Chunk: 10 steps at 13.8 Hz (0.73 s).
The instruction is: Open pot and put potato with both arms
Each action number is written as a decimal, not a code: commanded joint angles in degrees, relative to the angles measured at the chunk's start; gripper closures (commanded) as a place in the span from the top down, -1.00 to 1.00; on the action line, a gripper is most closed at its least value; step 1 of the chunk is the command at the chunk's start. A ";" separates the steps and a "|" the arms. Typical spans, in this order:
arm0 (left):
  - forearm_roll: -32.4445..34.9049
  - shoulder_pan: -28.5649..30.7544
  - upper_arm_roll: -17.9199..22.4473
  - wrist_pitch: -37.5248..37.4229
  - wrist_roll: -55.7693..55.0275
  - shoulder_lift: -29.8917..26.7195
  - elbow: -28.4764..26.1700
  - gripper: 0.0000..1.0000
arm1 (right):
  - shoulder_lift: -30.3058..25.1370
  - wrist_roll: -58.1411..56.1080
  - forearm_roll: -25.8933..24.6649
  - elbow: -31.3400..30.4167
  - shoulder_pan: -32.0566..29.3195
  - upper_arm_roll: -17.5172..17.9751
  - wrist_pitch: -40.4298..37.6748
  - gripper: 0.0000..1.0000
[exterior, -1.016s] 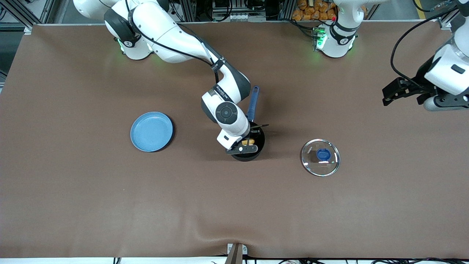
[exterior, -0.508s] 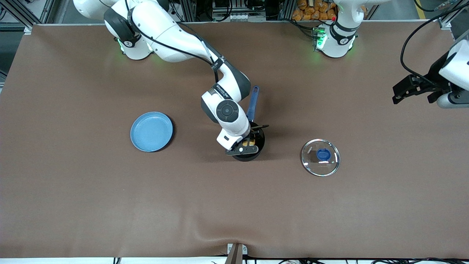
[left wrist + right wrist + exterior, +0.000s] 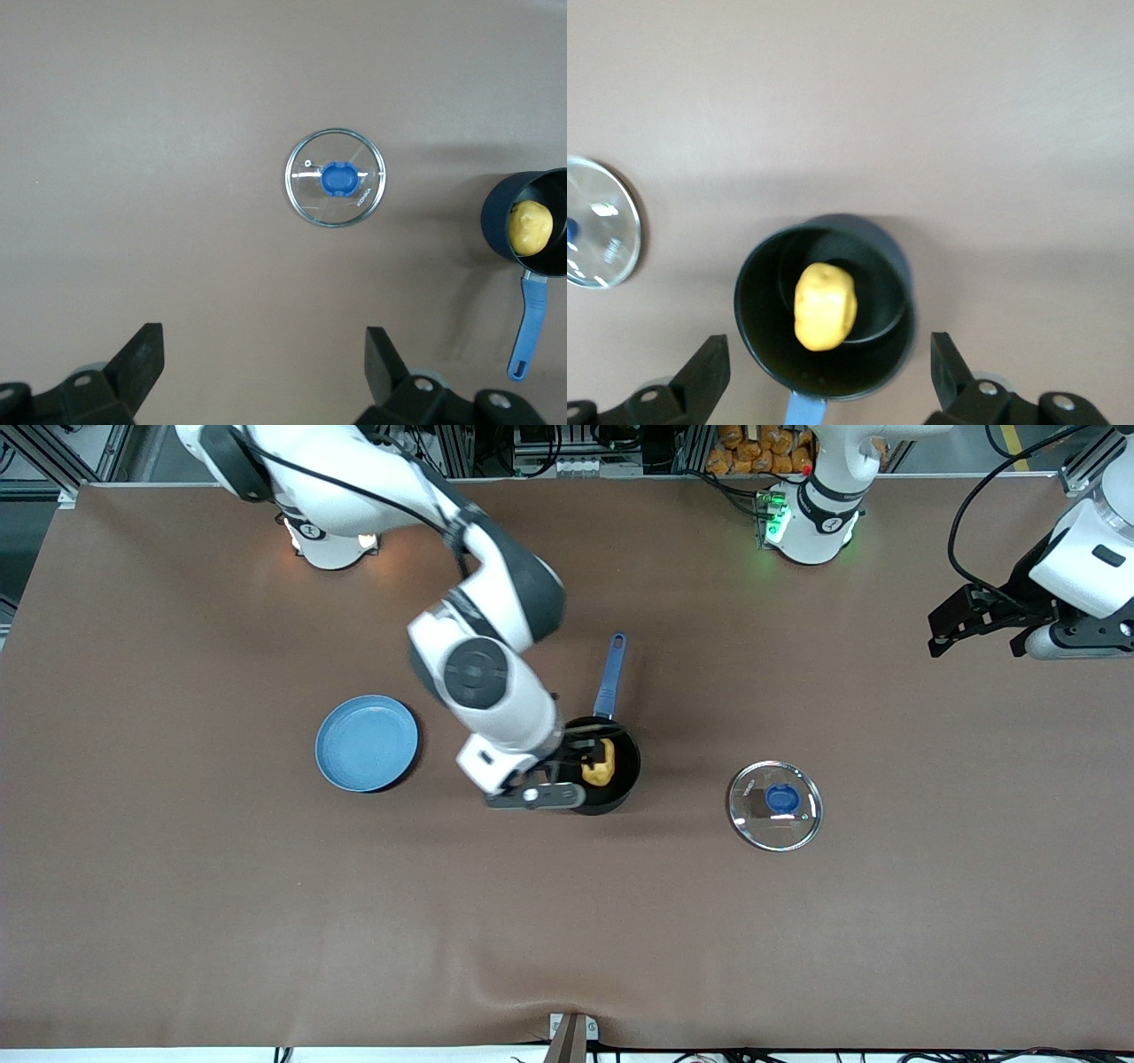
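The black pot (image 3: 620, 779) stands mid-table without its lid, its blue handle (image 3: 611, 676) pointing toward the robot bases. The yellow potato (image 3: 600, 763) lies inside it. My right gripper (image 3: 567, 765) is open and empty, up in the air over the pot's rim at the right arm's end. The right wrist view shows the potato (image 3: 825, 305) in the pot (image 3: 762, 310) between my open right gripper's (image 3: 830, 367) fingers. My left gripper (image 3: 941, 631) is open and empty, waiting high over the table's left arm's end. Its wrist view shows the left gripper (image 3: 263, 354), the pot (image 3: 496, 221) and the potato (image 3: 530, 227).
The glass lid with a blue knob (image 3: 775, 806) lies flat on the table beside the pot, toward the left arm's end; it also shows in the left wrist view (image 3: 337, 179). A light-blue plate (image 3: 366, 742) lies toward the right arm's end.
My right gripper has opened, let go of the potato and risen, shifting toward the right arm's end. The potato now lies in the pot. The left gripper shifted slightly.
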 commanded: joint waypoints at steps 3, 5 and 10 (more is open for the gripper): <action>-1.73 0.45 0.59 0.88 1.70 -0.33 -0.86 1.00 | -11.69 0.30 -0.86 -0.76 -12.16 2.33 -10.05 1.00; -2.08 0.36 0.59 0.88 1.79 0.36 -0.94 1.00 | -15.21 -0.31 -0.86 -0.85 -18.39 4.44 -15.05 1.00; -2.26 0.45 0.59 0.80 1.79 0.72 -0.94 1.00 | -21.99 -20.19 -8.93 -1.82 -31.75 10.42 -24.70 1.00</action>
